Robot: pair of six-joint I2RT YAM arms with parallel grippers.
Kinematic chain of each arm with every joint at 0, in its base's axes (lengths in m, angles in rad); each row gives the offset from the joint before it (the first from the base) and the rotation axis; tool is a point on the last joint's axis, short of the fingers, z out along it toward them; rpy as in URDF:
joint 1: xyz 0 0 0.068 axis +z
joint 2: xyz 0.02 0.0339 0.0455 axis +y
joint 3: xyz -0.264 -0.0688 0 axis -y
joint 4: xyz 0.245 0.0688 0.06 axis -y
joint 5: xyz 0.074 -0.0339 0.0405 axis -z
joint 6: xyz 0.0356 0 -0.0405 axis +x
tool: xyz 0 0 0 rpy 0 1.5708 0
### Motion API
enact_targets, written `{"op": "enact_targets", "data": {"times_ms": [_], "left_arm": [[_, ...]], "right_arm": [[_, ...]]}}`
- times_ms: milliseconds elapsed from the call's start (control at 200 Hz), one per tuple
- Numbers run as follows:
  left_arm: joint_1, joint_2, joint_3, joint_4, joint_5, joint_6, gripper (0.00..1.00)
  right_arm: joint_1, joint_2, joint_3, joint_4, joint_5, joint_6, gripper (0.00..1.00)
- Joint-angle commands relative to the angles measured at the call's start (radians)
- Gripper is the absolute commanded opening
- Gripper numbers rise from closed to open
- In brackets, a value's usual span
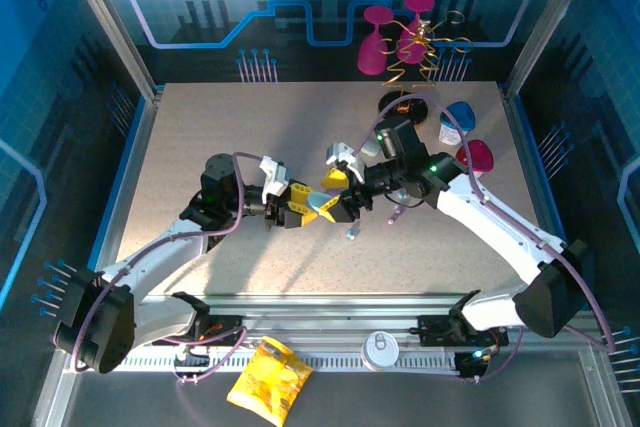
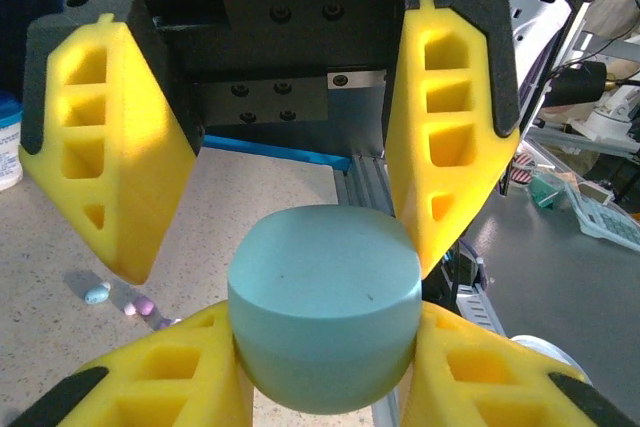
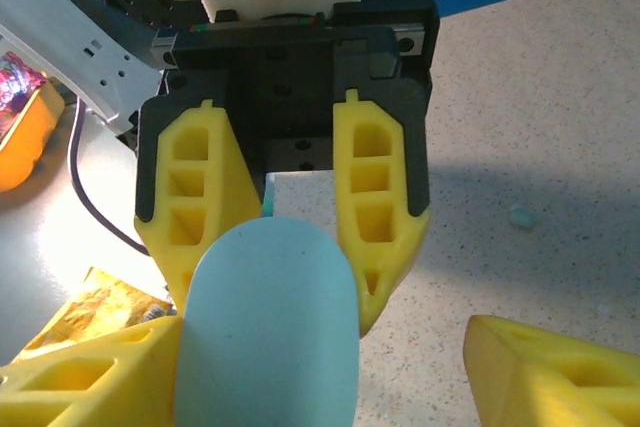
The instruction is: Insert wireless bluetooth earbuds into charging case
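Left arm reaches from the near-left corner of the bench (image 1: 200,127) toward the middle, elbow raised and forearm roughly level. The wrist points right, at the other arm. Left gripper (image 1: 303,209) is pinching the charging case (image 2: 322,307), one yellow finger (image 2: 150,382) against each side. The case is a pale blue-green pebble, off the bench surface, with its rounded end facing the right gripper. Lid looks closed.

Right arm comes from the near-right corner, forearm angled in to mid-bench, wrist pointing left. Right gripper (image 1: 335,197) is spread, jaws either side of the case end. In the right wrist view one of its fingers (image 3: 80,377) sits against the case and the other is well apart.

The earbuds are loose on the bench near the middle, not in the case. A pale blue earbud (image 2: 97,294) and a purple earbud (image 2: 143,305) lie near each other. Another pale bud (image 3: 522,215) lies alone on the bench.

Far-right corner: blue-and-white jar (image 1: 458,122), pink cup (image 1: 478,155). Off the near edge: yellow snack bag (image 1: 268,379), can (image 1: 380,349).
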Motion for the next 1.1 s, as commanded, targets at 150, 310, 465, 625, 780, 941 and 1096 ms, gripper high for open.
{"op": "enact_targets", "data": {"times_ms": [150,310,465,625,780,941,1096], "left_arm": [[-0.006,-0.008,0.029,-0.026,0.030,0.052,0.30],[-0.006,-0.010,0.026,-0.031,0.031,0.058,0.29],[-0.006,-0.010,0.027,-0.031,0.029,0.058,0.29],[-0.006,-0.013,0.028,-0.028,0.031,0.050,0.29],[-0.006,-0.013,0.026,-0.025,0.026,0.052,0.29],[-0.006,-0.010,0.025,-0.025,0.023,0.050,0.29],[-0.006,-0.005,0.028,-0.023,0.016,0.043,0.29]], "right_arm": [[-0.043,-0.042,-0.041,0.104,0.051,0.067,0.75],[-0.057,-0.056,-0.060,0.136,0.076,0.092,0.75],[-0.059,-0.064,-0.069,0.146,0.081,0.098,0.76],[-0.059,-0.061,-0.071,0.143,0.113,0.094,0.75],[-0.058,-0.058,-0.068,0.135,0.082,0.088,0.61],[-0.055,-0.053,-0.064,0.117,0.059,0.080,0.45],[-0.049,-0.057,-0.066,0.113,0.070,0.074,0.20]]}}
